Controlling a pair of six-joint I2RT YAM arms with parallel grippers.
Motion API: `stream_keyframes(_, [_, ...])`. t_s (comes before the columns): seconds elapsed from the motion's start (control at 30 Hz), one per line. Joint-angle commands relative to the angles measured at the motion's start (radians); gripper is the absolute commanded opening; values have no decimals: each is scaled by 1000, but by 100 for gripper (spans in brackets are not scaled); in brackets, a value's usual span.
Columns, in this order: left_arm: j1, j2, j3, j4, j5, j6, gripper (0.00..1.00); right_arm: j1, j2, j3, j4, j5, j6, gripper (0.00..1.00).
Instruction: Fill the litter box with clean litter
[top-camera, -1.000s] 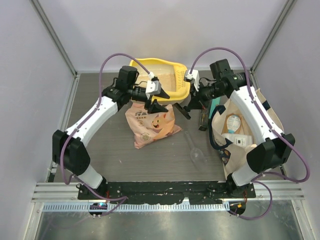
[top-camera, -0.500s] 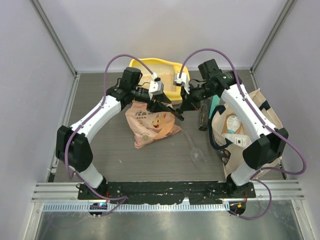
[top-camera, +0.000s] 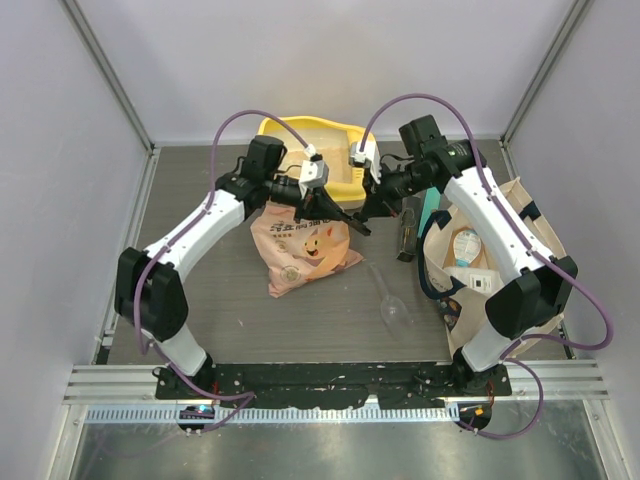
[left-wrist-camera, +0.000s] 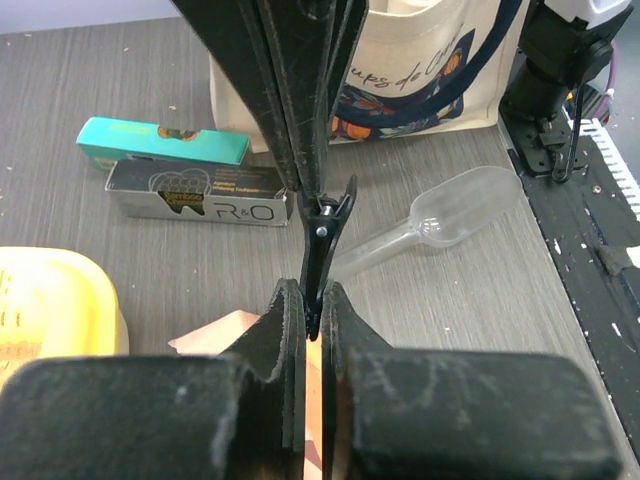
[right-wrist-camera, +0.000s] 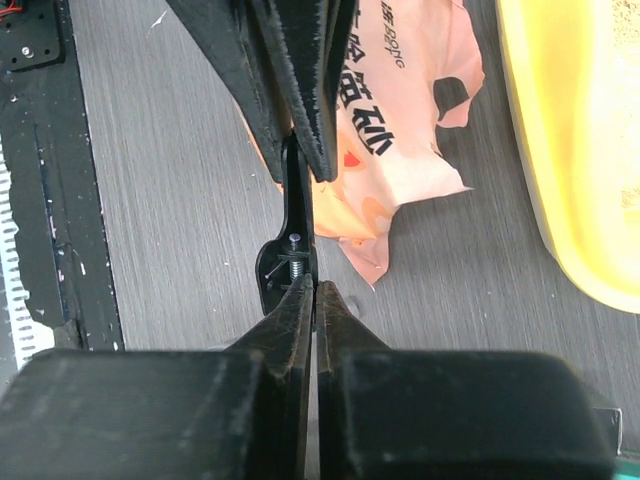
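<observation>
The yellow litter box (top-camera: 292, 129) sits at the back of the table, with pale granules (right-wrist-camera: 628, 160) on its floor. In front of it lies the peach-orange bag of clean litter (top-camera: 302, 250), torn open at the top. A long black clip (top-camera: 351, 216) hangs between my two grippers, above the bag's right edge. My left gripper (left-wrist-camera: 312, 300) is shut on one end of the clip (left-wrist-camera: 320, 235). At the spring end of the clip (right-wrist-camera: 292, 255), my right gripper (right-wrist-camera: 315, 290) is shut as well.
A clear plastic scoop (top-camera: 392, 302) lies on the table to the right of the bag. A cream canvas tote (top-camera: 480, 262) stands at the right edge. Beside it lie a teal box (left-wrist-camera: 160, 142) and a dark box (left-wrist-camera: 200, 195).
The right arm carried the clip left, above the bag. My left gripper went from open to shut on the clip's free end.
</observation>
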Motion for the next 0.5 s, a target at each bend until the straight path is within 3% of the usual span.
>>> stream_keyframes(0.0, [-4, 15, 39, 16, 25, -15, 0, 0, -24, 6, 95, 9, 106, 18])
stream_keyframes(0.03, [-4, 17, 39, 11, 23, -20, 0, -9, -28, 3, 118, 17, 144, 37])
stream_keyframes(0.17, [9, 9, 27, 43, 39, -98, 0, -103, -81, -52, 269, -45, 295, 70])
stream_keyframes(0.23, [24, 1, -7, 164, 50, -253, 0, -126, -121, -91, 322, -76, 384, 82])
stream_keyframes(0.33, [39, -8, -65, 453, 86, -563, 0, -137, -156, -157, 310, -156, 343, 82])
stream_keyframes(0.47, [42, 6, -88, 594, 111, -707, 0, -135, -170, -201, 317, -171, 313, 81])
